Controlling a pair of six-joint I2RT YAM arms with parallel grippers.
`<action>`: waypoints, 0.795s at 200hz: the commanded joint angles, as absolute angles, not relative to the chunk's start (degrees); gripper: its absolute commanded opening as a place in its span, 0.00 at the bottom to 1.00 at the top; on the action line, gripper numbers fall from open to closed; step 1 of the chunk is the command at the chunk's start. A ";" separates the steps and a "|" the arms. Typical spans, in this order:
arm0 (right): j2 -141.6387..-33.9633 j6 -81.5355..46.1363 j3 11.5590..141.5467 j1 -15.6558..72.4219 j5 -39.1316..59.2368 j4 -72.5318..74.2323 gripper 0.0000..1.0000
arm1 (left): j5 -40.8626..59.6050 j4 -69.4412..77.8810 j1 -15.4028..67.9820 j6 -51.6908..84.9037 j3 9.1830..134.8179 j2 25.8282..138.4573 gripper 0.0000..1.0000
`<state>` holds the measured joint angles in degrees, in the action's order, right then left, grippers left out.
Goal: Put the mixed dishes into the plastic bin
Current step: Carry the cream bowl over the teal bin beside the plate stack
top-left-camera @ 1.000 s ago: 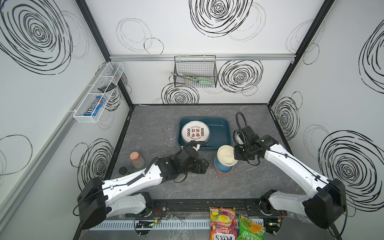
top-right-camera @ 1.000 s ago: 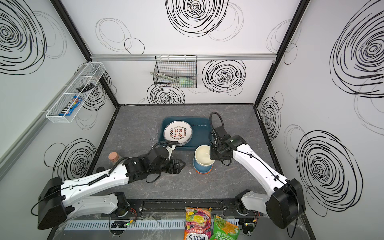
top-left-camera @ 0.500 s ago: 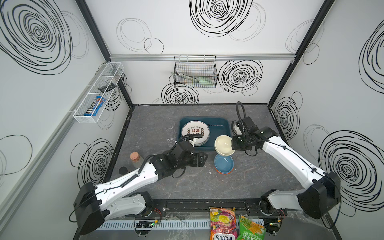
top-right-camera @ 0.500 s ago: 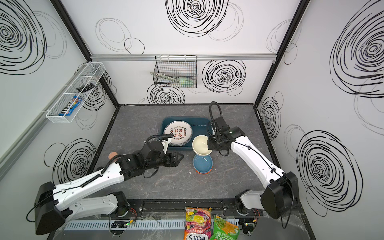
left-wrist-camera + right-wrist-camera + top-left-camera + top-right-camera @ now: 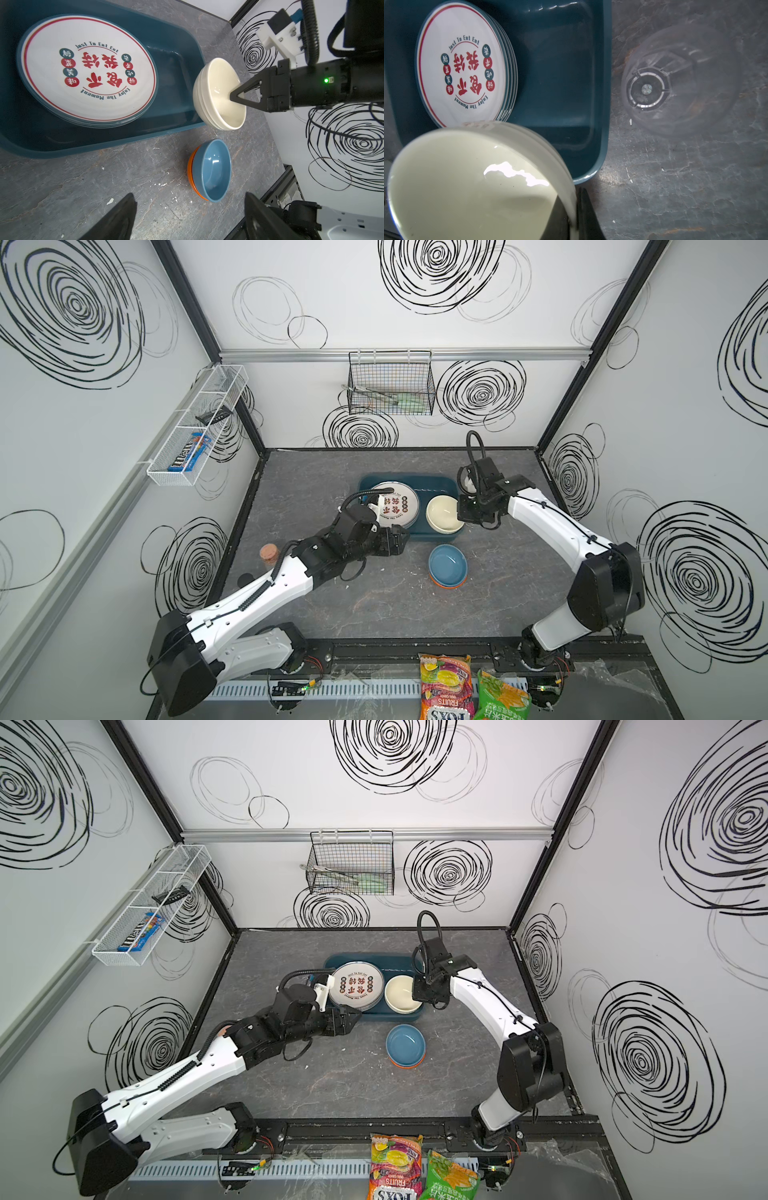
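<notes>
The right hand is clamped on the rim of a tilted stack of cream bowls, holding it over the right end of the plastic bin. A stack of plates with red Chinese characters already lies in the bin's left half. The left hand hovers with jaws wide apart over the bench just in front of the bin, near a blue bowl nested in an orange bowl, while a glass tumbler stands on the bench beside the bin.
</notes>
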<state>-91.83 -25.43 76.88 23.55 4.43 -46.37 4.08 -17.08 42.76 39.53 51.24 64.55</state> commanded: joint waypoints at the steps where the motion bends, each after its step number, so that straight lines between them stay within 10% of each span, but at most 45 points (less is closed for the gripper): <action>1: -94.63 -25.31 82.36 22.93 3.59 -44.72 0.04 | 5.00 -16.87 42.19 38.49 53.13 65.35 0.85; 159: -119.33 -26.94 108.10 19.73 -0.24 -49.69 0.04 | 5.71 -16.35 41.48 40.08 50.10 64.39 0.85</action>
